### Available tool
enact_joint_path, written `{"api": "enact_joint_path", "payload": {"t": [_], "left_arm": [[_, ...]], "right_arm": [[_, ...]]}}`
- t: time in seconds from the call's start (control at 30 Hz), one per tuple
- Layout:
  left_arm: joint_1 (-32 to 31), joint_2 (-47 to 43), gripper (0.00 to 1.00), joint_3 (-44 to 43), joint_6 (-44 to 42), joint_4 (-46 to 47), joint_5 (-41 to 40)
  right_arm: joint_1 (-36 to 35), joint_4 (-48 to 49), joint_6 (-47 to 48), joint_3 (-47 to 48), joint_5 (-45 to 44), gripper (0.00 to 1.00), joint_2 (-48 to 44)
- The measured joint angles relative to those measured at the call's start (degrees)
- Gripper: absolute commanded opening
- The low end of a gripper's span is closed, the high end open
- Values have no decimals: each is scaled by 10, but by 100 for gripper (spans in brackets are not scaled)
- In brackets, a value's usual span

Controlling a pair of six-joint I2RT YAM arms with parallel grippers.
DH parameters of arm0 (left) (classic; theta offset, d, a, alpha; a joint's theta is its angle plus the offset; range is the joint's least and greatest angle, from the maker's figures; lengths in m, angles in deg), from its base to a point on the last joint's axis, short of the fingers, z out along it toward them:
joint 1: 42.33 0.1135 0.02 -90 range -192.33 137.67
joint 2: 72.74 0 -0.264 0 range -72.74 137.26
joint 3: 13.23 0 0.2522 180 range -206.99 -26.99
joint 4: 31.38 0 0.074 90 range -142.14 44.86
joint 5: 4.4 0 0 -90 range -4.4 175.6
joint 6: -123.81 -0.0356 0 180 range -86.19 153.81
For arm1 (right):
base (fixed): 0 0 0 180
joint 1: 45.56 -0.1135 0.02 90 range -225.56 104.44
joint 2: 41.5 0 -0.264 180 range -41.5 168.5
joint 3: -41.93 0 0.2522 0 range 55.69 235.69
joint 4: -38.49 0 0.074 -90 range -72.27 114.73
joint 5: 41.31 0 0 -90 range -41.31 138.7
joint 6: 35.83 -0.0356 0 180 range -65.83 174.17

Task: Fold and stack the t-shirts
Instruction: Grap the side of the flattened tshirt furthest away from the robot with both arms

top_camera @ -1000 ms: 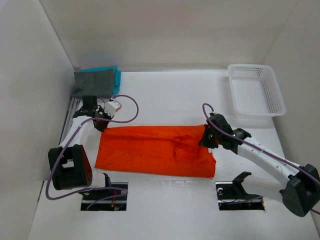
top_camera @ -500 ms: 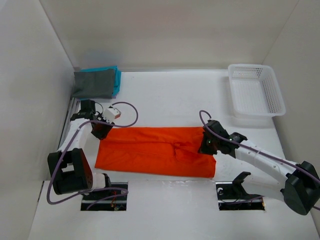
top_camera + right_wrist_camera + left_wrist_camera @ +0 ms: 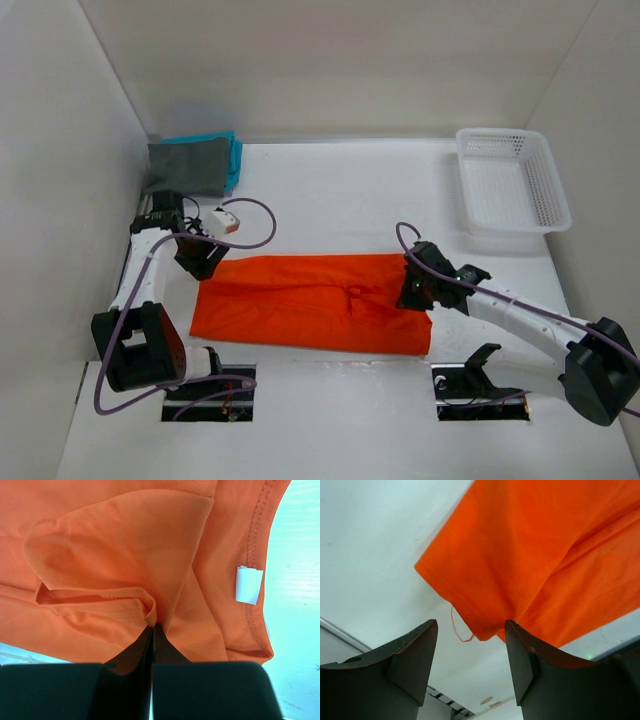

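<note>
The orange t-shirt (image 3: 300, 300) lies folded into a long band across the near middle of the table. My left gripper (image 3: 203, 264) is open just off its far left corner, and that corner (image 3: 485, 625) hangs between the fingers (image 3: 415, 655) with a loose thread, touching neither. My right gripper (image 3: 411, 291) is at the shirt's right end, shut on a raised fold of orange cloth (image 3: 150, 612) near the collar and its white label (image 3: 248, 585). A folded dark grey t-shirt (image 3: 185, 168) lies on a teal t-shirt (image 3: 233, 150) at the far left corner.
A white mesh basket (image 3: 512, 180) stands at the far right by the wall. White walls close in the table on the left, back and right. Two dark cut-outs (image 3: 208, 392) sit at the near edge beside the arm bases.
My left gripper has opened, let go of the shirt's left corner and drawn back to the left. My right gripper has slid slightly nearer, still pinching the cloth.
</note>
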Motion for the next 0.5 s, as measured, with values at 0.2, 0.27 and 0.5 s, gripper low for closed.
{"api": "enact_joint_path", "payload": {"t": [0.2, 0.27, 0.5], "left_arm": [[-21, 0, 58, 30, -53, 27, -84], [-26, 0, 59, 61, -80, 28, -127], [-47, -1, 85, 91, -107, 50, -184]], "right_arm": [[0, 2, 0, -5, 0, 2, 0], [0, 3, 0, -5, 0, 3, 0], [0, 3, 0, -5, 0, 3, 0]]}}
